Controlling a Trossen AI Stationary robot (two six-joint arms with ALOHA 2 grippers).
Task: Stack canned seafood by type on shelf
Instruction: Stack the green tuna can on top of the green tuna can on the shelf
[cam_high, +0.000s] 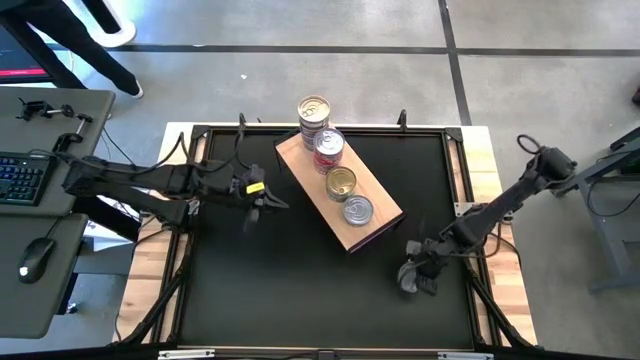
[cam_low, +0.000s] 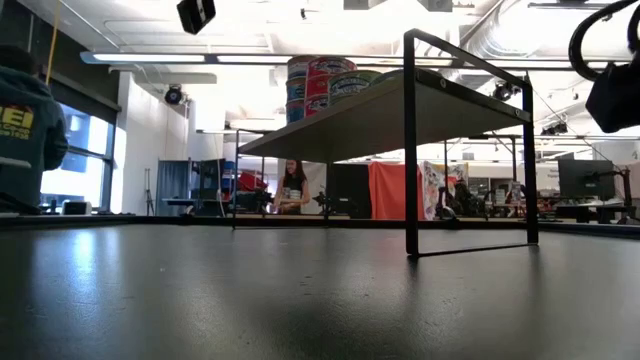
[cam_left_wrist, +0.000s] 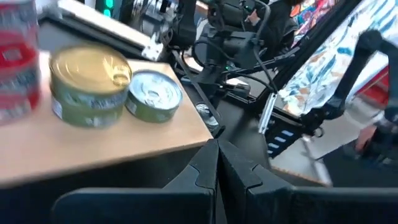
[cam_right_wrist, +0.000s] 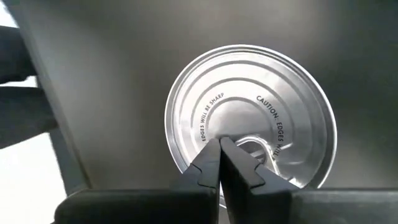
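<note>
Left gripper (cam_high: 256, 207) hovers over the black table (cam_high: 300, 290) just left of the shelf (cam_high: 385, 213), fingers pressed together, holding nothing. Shelf's long axis runs diagonally, far-left to near-right. Four can stacks (cam_high: 332, 160) line that axis, lids up; the nearest two are the gold-lidded can (cam_left_wrist: 91, 84) and the silver-lidded can (cam_left_wrist: 153, 94). Right gripper (cam_high: 420, 276) sits low at the table's near right, fingers closed, tips over a lone silver can (cam_right_wrist: 250, 116), lid up; contact unclear.

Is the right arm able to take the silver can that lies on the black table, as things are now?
Probably yes. The right gripper hangs directly over the silver can with nothing between them, but it is shut, so it must open first. The left gripper waits beside the shelf.
</note>
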